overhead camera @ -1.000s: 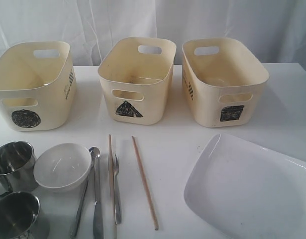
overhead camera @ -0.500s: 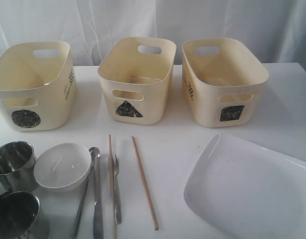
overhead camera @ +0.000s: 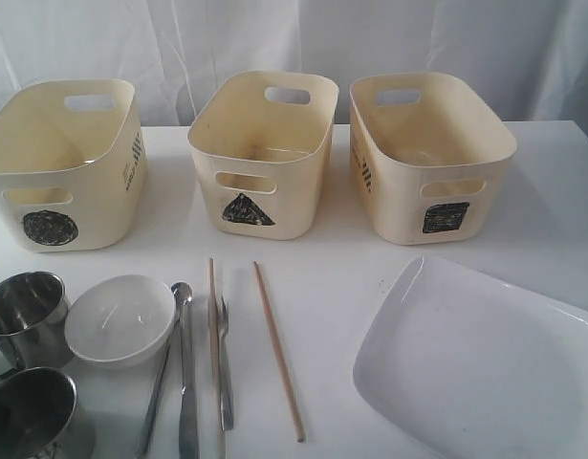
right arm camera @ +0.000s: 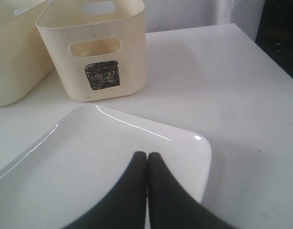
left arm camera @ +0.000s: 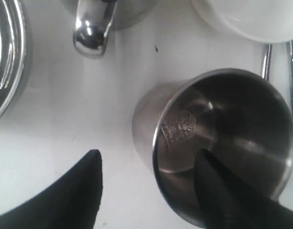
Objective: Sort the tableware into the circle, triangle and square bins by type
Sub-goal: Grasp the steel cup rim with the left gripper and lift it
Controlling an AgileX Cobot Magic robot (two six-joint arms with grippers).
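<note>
steel mug: front left, just before the second mug, near the white bowl; judged light, rigid, slippery, best pinched across its rim wall. left gripper unclenched, one finger inside the cup, one outside, clear of it; right gripper clenched, empty, over the plate. markings: stamped crest on mug floor, unreadable.

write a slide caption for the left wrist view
Open left hand straddling the wall of a steel mug, second mug and white bowl nearby.
</note>
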